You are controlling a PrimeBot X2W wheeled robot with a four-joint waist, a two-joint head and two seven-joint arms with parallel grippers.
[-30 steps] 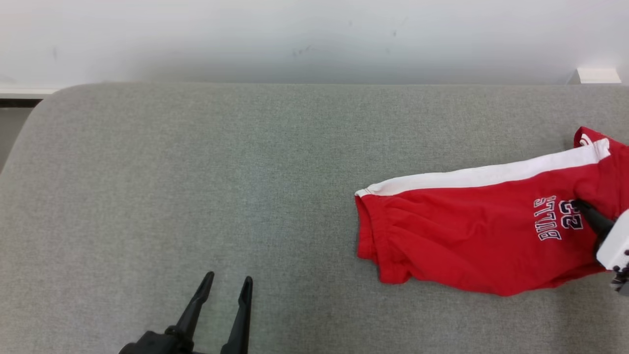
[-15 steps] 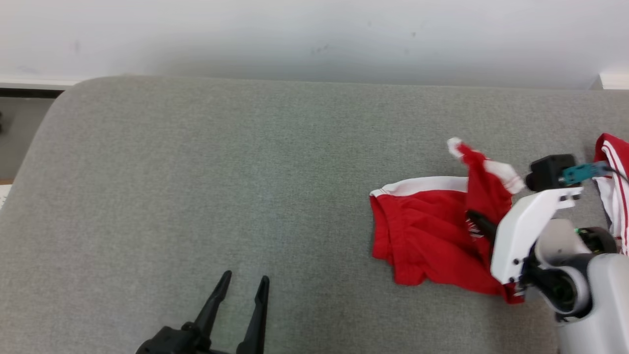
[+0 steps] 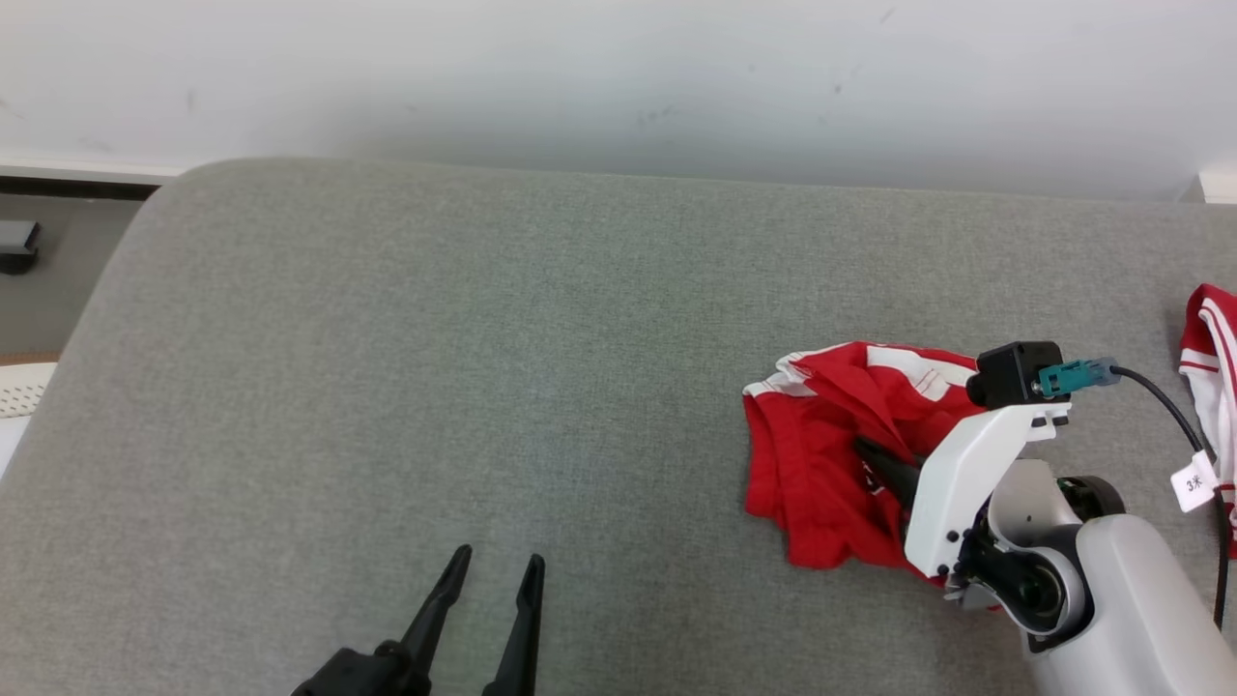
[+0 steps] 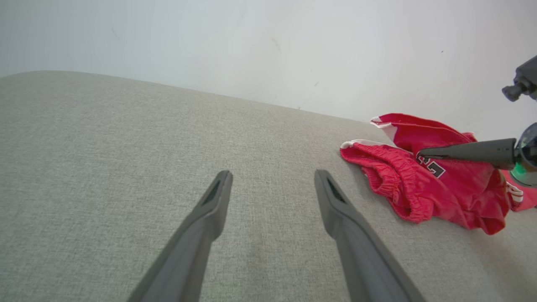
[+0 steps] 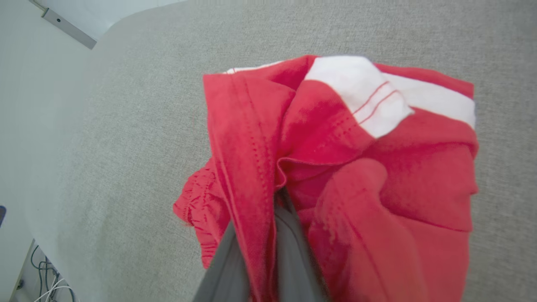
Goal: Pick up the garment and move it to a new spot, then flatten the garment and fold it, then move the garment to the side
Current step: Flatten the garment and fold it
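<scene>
- Right now the red shorts (image 3: 821, 483) are lying bunched on the right part of the grey bench (image 3: 483, 338), about midway between its near and far edges, with a white-striped flap riding up off the heap.
- The right fingers (image 3: 884, 464) are pinching shut on a fold of the red cloth. In the right wrist view the fabric is running down between the two dark blades.
- The left fingers (image 3: 499, 558) are hanging wide apart and empty over the bench's near edge, left of its middle.
- To my eye this is the folding step. Doing it well is going to mean laying the held end down over the rest of the shorts and letting go. Then the right hand should be leaving the folded shorts where they lie rather than dragging them.
- A heap like this is likely to be hanging unevenly, so a careful lowering seems wise.
- The white wrist housing (image 3: 952, 493) is covering the shorts' right side, and the printed lettering is mostly folded under.
- I can't tell how many layers the pinch is taking.
- A second red-and-white garment (image 3: 1213, 333) at the bench's right end is getting cut off by the head view's border.
</scene>
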